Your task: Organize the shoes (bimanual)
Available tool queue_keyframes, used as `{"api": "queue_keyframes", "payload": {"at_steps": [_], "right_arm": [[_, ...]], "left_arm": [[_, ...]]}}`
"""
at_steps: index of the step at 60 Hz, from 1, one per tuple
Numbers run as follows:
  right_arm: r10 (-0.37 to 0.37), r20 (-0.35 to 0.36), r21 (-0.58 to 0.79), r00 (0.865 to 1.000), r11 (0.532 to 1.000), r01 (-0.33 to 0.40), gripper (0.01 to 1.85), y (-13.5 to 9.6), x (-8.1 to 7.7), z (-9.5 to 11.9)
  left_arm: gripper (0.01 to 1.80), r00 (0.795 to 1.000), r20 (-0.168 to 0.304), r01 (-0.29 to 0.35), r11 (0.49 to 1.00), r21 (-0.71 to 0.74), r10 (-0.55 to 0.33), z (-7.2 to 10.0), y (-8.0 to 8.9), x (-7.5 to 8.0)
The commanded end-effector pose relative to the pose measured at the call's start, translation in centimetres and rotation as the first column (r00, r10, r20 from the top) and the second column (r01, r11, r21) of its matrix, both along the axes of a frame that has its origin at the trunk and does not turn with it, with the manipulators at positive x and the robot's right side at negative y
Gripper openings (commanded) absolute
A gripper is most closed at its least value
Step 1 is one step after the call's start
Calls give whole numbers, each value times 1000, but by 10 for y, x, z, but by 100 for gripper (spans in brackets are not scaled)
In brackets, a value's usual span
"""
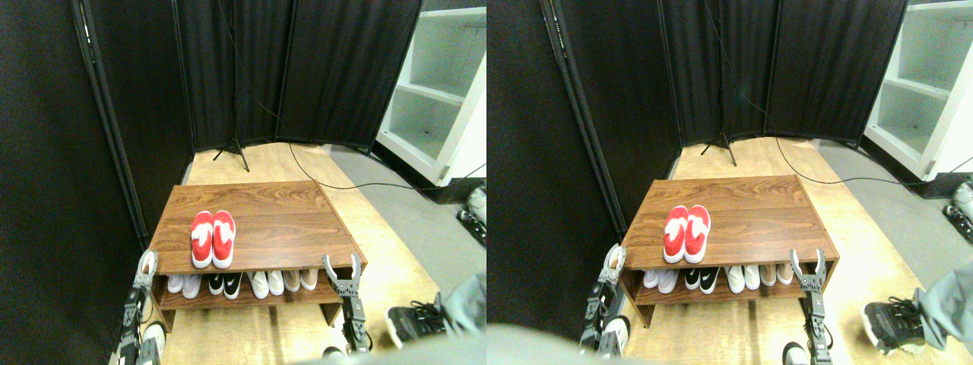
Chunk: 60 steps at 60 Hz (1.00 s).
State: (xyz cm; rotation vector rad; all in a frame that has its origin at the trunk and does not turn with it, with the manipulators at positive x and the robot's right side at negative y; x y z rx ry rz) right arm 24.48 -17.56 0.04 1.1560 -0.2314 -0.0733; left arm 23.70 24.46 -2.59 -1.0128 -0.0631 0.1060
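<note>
The two red shoes (212, 238) with white patches lie side by side, touching, on the left part of the wooden shoe rack's top (289, 220), toes pointing toward me. My left gripper (147, 262) is raised at the rack's front left corner, left of and below the shoes. My right gripper (342, 266) stands at the rack's front right corner, jaws spread open and empty, well right of the shoes.
On the rack's lower shelf stands a row of white, black-and-white and beige shoes (243, 283). A person's black sneaker and grey trouser leg (426, 315) are at the bottom right. Black curtains stand behind, a white shelf unit (437, 91) at the right, and a cable crosses the floor.
</note>
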Motion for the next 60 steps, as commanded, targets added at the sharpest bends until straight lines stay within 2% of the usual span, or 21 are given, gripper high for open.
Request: {"api": "queue_keyframes", "payload": {"at_steps": [1, 9, 17, 21, 38, 43, 60], "right_arm": [[2, 24, 3, 1000, 1000, -2, 43, 2, 2, 2], [9, 19, 13, 1000, 1000, -9, 46, 2, 2, 1], [24, 26, 21, 999, 999, -24, 45, 3, 2, 1], [20, 16, 8, 1000, 1000, -20, 47, 3, 2, 1], [17, 21, -33, 1000, 999, -16, 46, 3, 2, 1], [20, 21, -28, 1000, 999, -20, 45, 3, 2, 1], [26, 23, 20, 999, 999, -26, 47, 4, 1, 0]], "left_arm": [[1, 998, 68, -14, 1000, 4, 14, 9, -6, -9], [1, 997, 60, -36, 998, -51, 39, 6, -16, -24], [1, 997, 55, -41, 995, -94, 46, 6, -23, -30], [1, 999, 51, -9, 994, -105, 14, 4, -25, -29], [1, 998, 51, -23, 995, -100, 28, 7, -30, -22], [1, 999, 44, 2, 994, -109, 3, 8, -30, -19], [1, 999, 40, 12, 993, -118, -8, 8, -33, -21]]}}
